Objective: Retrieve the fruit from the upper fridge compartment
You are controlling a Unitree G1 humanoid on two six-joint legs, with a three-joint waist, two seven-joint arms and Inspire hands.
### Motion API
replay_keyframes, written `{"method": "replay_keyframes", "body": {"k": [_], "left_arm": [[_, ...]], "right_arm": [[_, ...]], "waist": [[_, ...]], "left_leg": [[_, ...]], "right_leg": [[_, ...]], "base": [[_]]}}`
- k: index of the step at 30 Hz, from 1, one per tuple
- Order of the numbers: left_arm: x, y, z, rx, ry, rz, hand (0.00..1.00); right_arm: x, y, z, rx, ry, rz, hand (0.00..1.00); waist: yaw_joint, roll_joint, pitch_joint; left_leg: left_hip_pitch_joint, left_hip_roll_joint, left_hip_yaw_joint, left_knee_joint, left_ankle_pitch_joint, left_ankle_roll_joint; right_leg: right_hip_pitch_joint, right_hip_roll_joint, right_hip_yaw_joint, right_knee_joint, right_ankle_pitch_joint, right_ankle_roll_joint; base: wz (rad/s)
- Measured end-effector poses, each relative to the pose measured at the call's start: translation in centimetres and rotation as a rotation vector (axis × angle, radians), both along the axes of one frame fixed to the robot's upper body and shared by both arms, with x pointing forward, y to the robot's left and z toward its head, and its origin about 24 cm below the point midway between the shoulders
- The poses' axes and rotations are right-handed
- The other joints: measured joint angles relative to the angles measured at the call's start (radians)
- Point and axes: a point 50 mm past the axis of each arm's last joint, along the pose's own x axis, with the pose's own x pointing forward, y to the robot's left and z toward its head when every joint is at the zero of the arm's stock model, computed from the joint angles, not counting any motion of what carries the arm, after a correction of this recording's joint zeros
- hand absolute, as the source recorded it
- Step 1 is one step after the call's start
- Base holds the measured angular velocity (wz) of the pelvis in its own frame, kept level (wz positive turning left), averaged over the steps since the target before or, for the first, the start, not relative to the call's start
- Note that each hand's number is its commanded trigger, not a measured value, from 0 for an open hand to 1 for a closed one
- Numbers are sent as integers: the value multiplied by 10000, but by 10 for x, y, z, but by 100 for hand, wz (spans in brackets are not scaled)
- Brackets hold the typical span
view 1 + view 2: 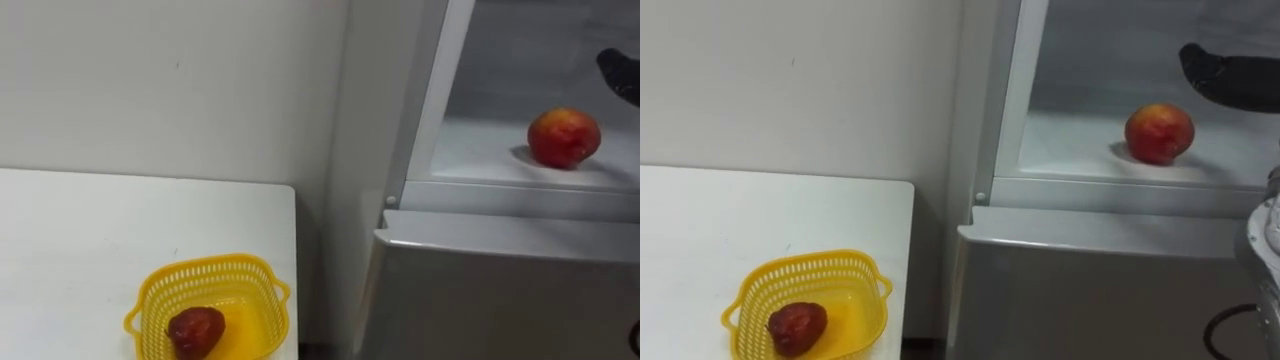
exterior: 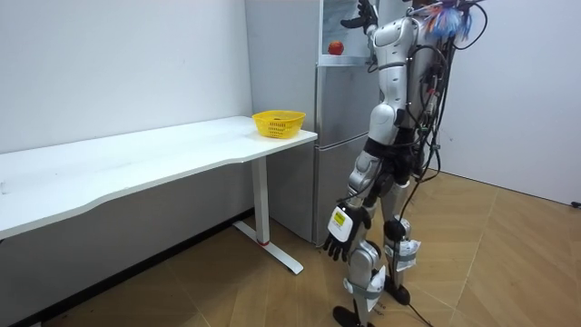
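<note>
Apple (image 1: pixel 1158 133) sits on upper fridge shelf (image 1: pixel 1070 150), untouched. Right hand (image 1: pixel 1232 80) hovers near, up-right of it, fingers loose, grasping nothing. Left hand (image 2: pixel 345 234) hangs by thigh, relaxed. Yellow basket (image 1: pixel 855 262) on table (image 1: pixel 700 230) holds dark fruit (image 1: pixel 797 328)

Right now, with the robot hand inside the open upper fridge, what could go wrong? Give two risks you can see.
1. The round red-yellow fruit lies free on the fridge shelf; the right robot hand, open and apart from it, might nudge it so it rolls off the front.
2. The yellow basket sits near the table edge and already holds a dark red fruit; a careless drop could miss it or tip it.
</note>
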Motion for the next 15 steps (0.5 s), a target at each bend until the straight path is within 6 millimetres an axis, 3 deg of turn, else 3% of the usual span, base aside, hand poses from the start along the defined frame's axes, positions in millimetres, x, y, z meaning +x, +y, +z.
{"method": "replay_keyframes", "body": {"k": [15], "left_arm": [[7,2,1,-132,-171,-69,0]], "right_arm": [[6,8,-4,89,467,1388,0]], "waist": [[-16,-26,-16]], "left_leg": [[3,0,15,56,0,0]], "right_leg": [[48,-23,-109,1,-1,0]], "base": [[0]]}}
